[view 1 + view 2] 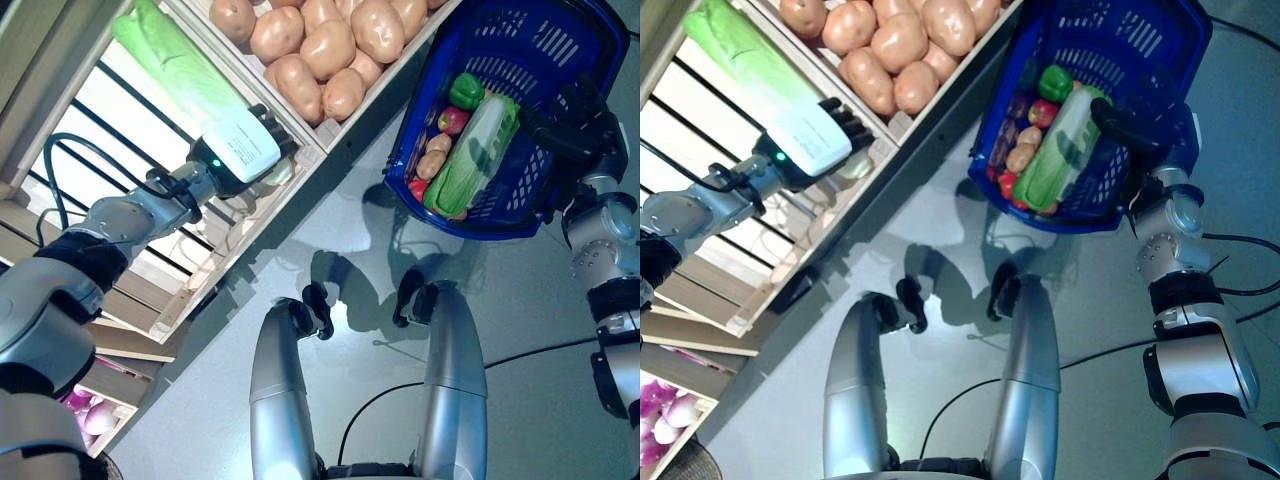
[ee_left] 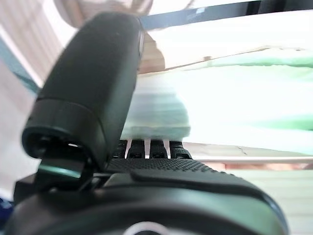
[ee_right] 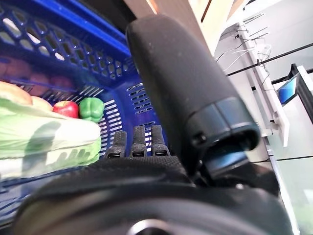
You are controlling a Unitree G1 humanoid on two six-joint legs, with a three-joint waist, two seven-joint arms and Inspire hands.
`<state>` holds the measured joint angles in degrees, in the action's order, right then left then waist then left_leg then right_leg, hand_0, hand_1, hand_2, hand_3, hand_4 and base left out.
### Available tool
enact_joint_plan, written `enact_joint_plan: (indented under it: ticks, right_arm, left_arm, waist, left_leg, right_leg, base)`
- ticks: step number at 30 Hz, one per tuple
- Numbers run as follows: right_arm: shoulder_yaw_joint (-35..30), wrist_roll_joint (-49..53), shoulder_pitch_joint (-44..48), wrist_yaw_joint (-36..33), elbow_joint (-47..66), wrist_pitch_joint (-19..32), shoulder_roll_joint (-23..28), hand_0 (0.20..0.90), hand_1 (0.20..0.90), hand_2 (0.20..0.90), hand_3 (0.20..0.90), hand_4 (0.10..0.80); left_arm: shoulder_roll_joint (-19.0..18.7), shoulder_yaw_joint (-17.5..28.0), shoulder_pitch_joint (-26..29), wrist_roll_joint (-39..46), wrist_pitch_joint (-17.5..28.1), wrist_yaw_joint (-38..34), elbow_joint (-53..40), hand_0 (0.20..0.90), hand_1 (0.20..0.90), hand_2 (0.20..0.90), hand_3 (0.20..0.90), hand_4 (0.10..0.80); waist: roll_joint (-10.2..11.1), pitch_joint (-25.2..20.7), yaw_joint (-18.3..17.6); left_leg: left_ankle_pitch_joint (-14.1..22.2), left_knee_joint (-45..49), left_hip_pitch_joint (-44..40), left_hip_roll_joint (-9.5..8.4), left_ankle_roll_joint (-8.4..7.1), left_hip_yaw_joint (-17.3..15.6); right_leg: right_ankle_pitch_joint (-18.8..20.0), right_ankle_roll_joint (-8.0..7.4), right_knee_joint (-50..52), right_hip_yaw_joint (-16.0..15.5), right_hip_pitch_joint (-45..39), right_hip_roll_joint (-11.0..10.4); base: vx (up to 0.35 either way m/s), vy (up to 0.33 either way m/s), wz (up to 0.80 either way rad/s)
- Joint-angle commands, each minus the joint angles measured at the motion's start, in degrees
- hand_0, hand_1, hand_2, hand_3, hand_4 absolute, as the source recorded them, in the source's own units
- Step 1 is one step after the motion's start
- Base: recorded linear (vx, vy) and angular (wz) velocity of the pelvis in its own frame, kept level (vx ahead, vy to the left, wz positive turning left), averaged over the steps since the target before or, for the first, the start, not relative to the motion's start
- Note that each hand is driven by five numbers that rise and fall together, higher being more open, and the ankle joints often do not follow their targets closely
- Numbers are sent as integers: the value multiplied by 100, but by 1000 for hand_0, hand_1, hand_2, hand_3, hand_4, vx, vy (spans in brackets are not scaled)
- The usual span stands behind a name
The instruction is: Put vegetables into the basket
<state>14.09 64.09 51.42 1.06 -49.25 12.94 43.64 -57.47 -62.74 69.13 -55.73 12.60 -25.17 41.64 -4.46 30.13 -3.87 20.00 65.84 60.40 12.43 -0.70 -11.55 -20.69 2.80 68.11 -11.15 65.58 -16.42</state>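
A long napa cabbage [image 1: 180,65] lies on the wooden stand's slatted shelf. My left hand [image 1: 272,128] is at its white cut end, with the thumb [image 2: 93,88] over it and the fingers under it, spread open and straight. The blue basket [image 1: 520,40] stands on the floor at the right. In it lie another napa cabbage [image 1: 478,150], a green pepper [image 1: 465,90], a red round vegetable [image 1: 453,120] and small potatoes [image 1: 433,160]. My right hand [image 1: 570,125] is at the basket's near rim, fingers straight and empty; it also shows in the right wrist view [image 3: 181,83].
The wooden stand [image 1: 250,230] runs along the left with crates and shelves. Grey floor [image 1: 350,230] lies between the stand and the basket.
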Motion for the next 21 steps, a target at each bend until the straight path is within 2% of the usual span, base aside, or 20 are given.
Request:
enact_joint_plan:
  ticks: [1, 8, 9, 10, 14, 21]
  right_arm:
    - [-291, 381, 517, 167, 211, 715, 452, 900, 900, 900, 900, 800]
    - [-237, 442, 564, 163, 266, 699, 451, 900, 900, 900, 900, 800]
    - [-255, 436, 578, 157, 264, 695, 457, 900, 900, 900, 900, 800]
    - [-269, 446, 571, 154, 272, 699, 462, 900, 900, 900, 900, 800]
    - [-332, 502, 521, 164, 321, 756, 448, 900, 900, 900, 900, 800]
    - [-390, 536, 413, 219, 522, 790, 416, 900, 900, 900, 900, 800]
  left_arm:
    - [-370, -27, 811, -200, -230, 149, -33, 900, 900, 900, 900, 800]
    - [-305, -85, 940, 129, -944, 1319, 39, 900, 900, 900, 900, 800]
    - [-301, -65, 947, 193, -1092, 1518, 96, 768, 768, 768, 768, 712]
    - [-303, -33, 931, 218, -1151, 1632, 136, 300, 300, 300, 300, 400]
    - [-304, 52, 904, 349, -1411, 2027, 157, 300, 300, 300, 300, 400]
    - [-376, 220, 835, 363, -1007, 1639, 84, 300, 300, 300, 300, 400]
  waist:
    - [-35, -33, -160]
    - [-20, -33, -148]
    - [-15, -33, -138]
    - [-12, -33, -128]
    - [1, -33, -104]
    - [9, -33, -96]
  left_leg:
    - [348, -442, -179, -27, -29, -352]
    - [352, -377, 46, -21, -23, -321]
    - [360, -341, 108, -11, -13, -311]
    - [364, -328, 142, -12, -11, -305]
    - [391, -260, 208, -18, 12, -279]
    - [387, -360, -45, -68, 12, -289]
  right_leg:
    - [51, -512, -373, 117, -426, -59]
    - [99, -527, -370, 107, -222, -79]
    - [104, -524, -354, 100, -171, -89]
    - [104, -521, -344, 93, -143, -97]
    - [88, -515, -286, 70, -89, -120]
    - [41, -508, -314, 53, -336, -128]
  base:
    - [0, 0, 0]
    - [0, 0, 0]
    - [0, 0, 0]
    - [0, 0, 0]
    - [0, 0, 0]
    - [0, 0, 0]
